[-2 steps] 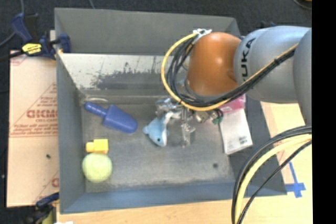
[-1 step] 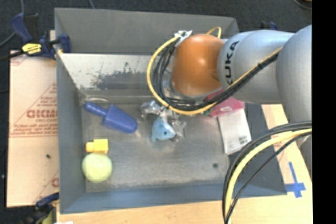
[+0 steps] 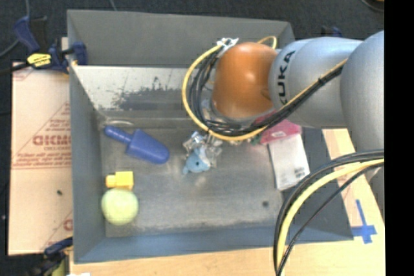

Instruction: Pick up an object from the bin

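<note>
One arm [image 3: 323, 81] reaches in from the right, its orange wrist cover [image 3: 240, 79] above the bin's [image 3: 87, 139] middle and cables [image 3: 187, 84] looped around it. Below the cover the claw [image 3: 202, 148] points down at the floor's centre, right at a small light-blue thing [image 3: 193, 167]; whether it is open or grips that piece I cannot tell. Left lie a blue peg-shaped toy [image 3: 137, 144], a yellow block [image 3: 120, 180] and a yellow-green ball [image 3: 119, 207]; a white-and-pink card [image 3: 288, 158] lies right

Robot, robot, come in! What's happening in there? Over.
Gripper low, middle of bin, over small light-blue thing. Blue tool left of it, apart. Nothing blocking.
</note>
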Robot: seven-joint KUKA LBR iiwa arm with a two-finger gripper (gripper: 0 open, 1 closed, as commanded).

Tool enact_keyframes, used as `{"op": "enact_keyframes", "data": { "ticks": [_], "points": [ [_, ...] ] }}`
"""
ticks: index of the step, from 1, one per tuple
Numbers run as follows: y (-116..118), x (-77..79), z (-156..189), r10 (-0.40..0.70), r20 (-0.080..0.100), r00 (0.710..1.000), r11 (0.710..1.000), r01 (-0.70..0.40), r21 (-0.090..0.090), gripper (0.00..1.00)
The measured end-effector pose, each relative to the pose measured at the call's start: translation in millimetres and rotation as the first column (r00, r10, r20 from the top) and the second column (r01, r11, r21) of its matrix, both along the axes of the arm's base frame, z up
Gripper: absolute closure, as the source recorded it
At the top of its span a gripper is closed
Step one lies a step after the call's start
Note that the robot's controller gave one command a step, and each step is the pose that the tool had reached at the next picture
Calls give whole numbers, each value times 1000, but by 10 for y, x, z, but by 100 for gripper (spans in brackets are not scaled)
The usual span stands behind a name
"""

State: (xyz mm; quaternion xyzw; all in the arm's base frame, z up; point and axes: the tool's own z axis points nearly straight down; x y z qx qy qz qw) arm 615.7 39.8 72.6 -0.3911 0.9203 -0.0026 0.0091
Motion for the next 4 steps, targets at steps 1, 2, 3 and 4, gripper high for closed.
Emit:
{"op": "enact_keyframes", "data": {
  "ticks": [1,2,3,4],
  "points": [
    [0,0,0,-1,0,1000,1000,1,0,100],
    [-1,-8,25,-1,-2,1000,1000,1,0,100],
    [-6,-9,139,-2,-2,1000,1000,2,-1,100],
    [-7,1,225,-3,1,1000,1000,3,-1,100]
  ]
}}
